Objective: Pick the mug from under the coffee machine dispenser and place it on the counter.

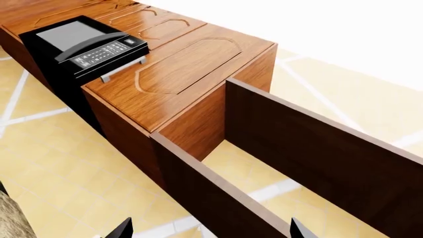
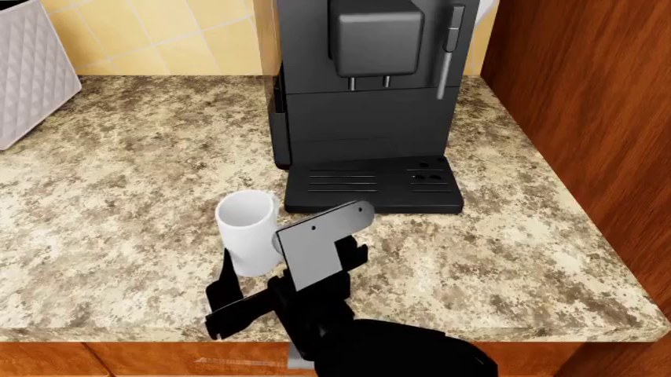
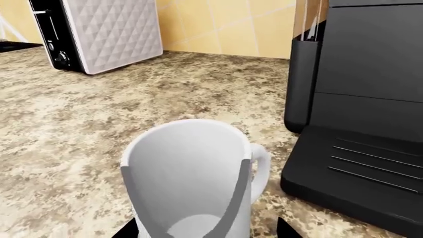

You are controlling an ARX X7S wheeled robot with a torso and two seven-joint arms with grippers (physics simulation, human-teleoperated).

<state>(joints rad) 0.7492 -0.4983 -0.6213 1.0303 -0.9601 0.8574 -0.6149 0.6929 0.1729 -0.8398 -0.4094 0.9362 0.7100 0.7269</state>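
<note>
The white mug (image 2: 248, 228) stands upright on the speckled counter (image 2: 126, 181), just left of the front of the drip tray (image 2: 372, 184) of the black coffee machine (image 2: 367, 118). The two-nozzle spout (image 2: 367, 80) has nothing under it. My right gripper (image 2: 275, 265) is at the mug's near side. In the right wrist view the mug (image 3: 191, 178) sits between the open jaws of the right gripper (image 3: 208, 230), with a gap at one finger. My left gripper (image 1: 210, 230) is open and empty, by the cabinets.
A white quilted toaster (image 2: 27, 71) stands at the counter's far left and also shows in the right wrist view (image 3: 106, 32). A tall wooden cabinet side (image 2: 587, 118) bounds the counter on the right. The left wrist view shows wooden cabinets (image 1: 191, 64) and a black keypad appliance (image 1: 86, 47).
</note>
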